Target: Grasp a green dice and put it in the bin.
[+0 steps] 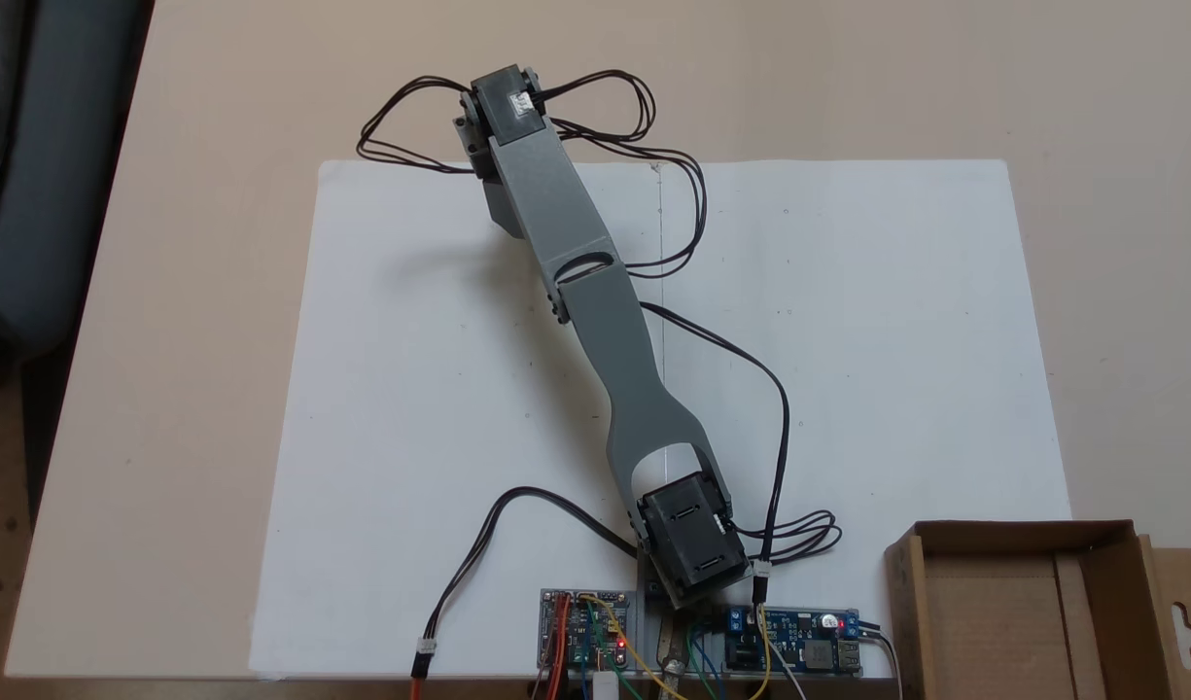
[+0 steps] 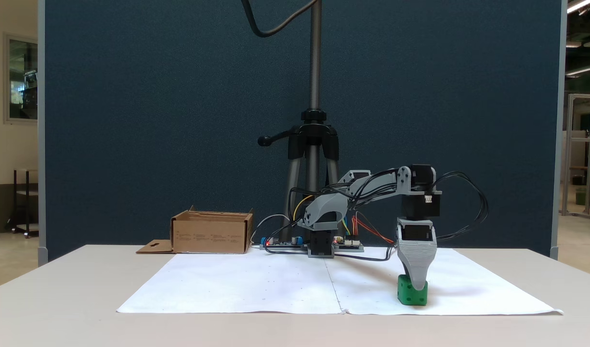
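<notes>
The green dice (image 2: 413,294) sits on the white paper, at the front right in a fixed view. My gripper (image 2: 416,284) points straight down over it, and one grey tapered finger (image 2: 416,262) overlaps the dice's top edge. The second jaw lies behind the first, so the gap between them is hidden. Seen from above, the grey arm (image 1: 595,292) stretches from its base to the far left, and the wrist motor (image 1: 507,107) covers what lies below it. The bin (image 1: 994,603) (image 2: 212,236), an open brown cardboard box, stands beside the arm's base.
White paper sheets (image 1: 848,340) cover the middle of the beige table. Circuit boards (image 1: 585,632) and loose black cables (image 1: 673,204) lie around the arm's base and wrist. A tripod (image 2: 314,144) stands behind the table before a dark blue partition.
</notes>
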You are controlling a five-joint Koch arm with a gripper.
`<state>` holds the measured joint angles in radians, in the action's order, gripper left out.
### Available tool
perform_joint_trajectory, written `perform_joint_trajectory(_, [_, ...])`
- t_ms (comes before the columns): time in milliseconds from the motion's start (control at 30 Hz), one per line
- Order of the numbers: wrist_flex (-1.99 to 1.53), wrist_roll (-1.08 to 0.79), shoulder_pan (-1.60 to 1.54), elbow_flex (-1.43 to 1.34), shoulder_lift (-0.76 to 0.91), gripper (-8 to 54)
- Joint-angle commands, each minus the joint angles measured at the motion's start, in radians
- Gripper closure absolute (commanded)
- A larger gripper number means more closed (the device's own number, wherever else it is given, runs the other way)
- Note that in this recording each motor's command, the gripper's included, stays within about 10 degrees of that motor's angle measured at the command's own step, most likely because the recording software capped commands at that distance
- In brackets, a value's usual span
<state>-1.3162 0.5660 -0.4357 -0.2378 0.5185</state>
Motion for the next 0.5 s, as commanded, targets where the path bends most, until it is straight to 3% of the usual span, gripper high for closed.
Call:
perform_joint_trajectory(0, [0.055, 0.067, -0.009, 0.020, 0.020, 4.0])
perform_joint_trajectory(467, [0.092, 0.058, 0.002, -0.055, -0.017, 3.9])
